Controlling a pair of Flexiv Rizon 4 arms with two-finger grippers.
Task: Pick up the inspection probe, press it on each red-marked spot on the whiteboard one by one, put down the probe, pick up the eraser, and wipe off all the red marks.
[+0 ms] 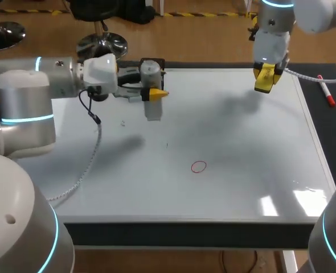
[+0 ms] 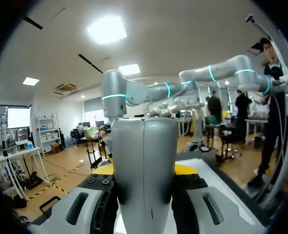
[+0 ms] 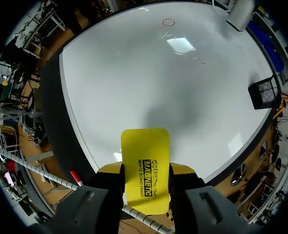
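Now, left gripper [image 1: 155,92] upper left clamped on probe [image 1: 151,108], right gripper [image 1: 266,78] upper right gripping eraser [image 3: 145,165], red circle [image 1: 198,166] on whiteboard [image 1: 242,170] centre.

Whiteboard [image 1: 242,187]: centre and lower right of frame free around red mark [image 1: 198,166]. Obstacles: probe [image 1: 152,109] upper centre-left, eraser [image 1: 265,82] upper right, cable [image 1: 91,159] (draped, left side).

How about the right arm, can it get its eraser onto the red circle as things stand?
Probably yes. The right end effector is shut on the eraser, and nothing stands on the whiteboard between it and the red circle. The left end effector, holding the probe, is off that path.
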